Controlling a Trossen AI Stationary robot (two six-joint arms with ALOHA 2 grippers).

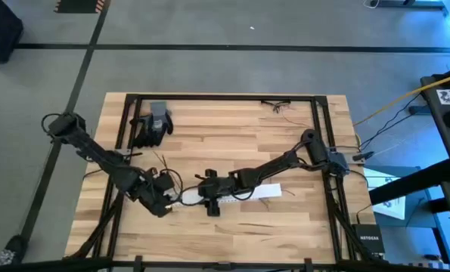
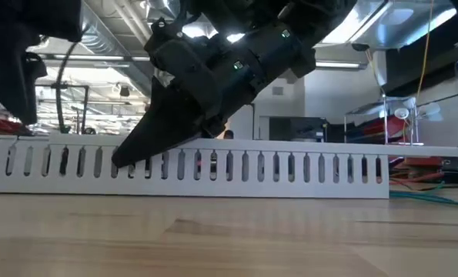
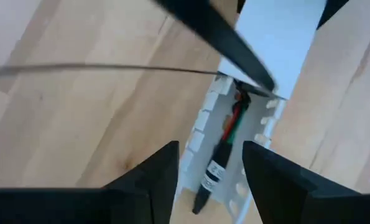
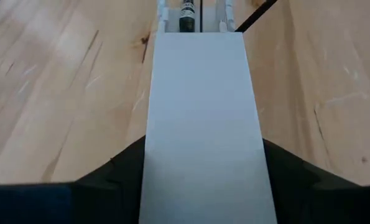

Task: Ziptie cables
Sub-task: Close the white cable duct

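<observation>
Both wrist views show cables (image 3: pixel 225 146) inside channel (image 3: pixel 265 121).

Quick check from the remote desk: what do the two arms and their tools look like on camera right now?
Both arms are dark, near-black, built of jointed tubular links, with thin black cords looped along them. The left tool shows two broad, black, wedge-shaped fingers. The right tool has matching wide dark fingers. In the low view, a bulky black wrist housing carries small green lights.

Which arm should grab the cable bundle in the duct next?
Likely left. The left gripper is open right over the bundle lying in the duct's uncovered end. The right gripper straddles the white cover, which hides most of the duct from it.
</observation>
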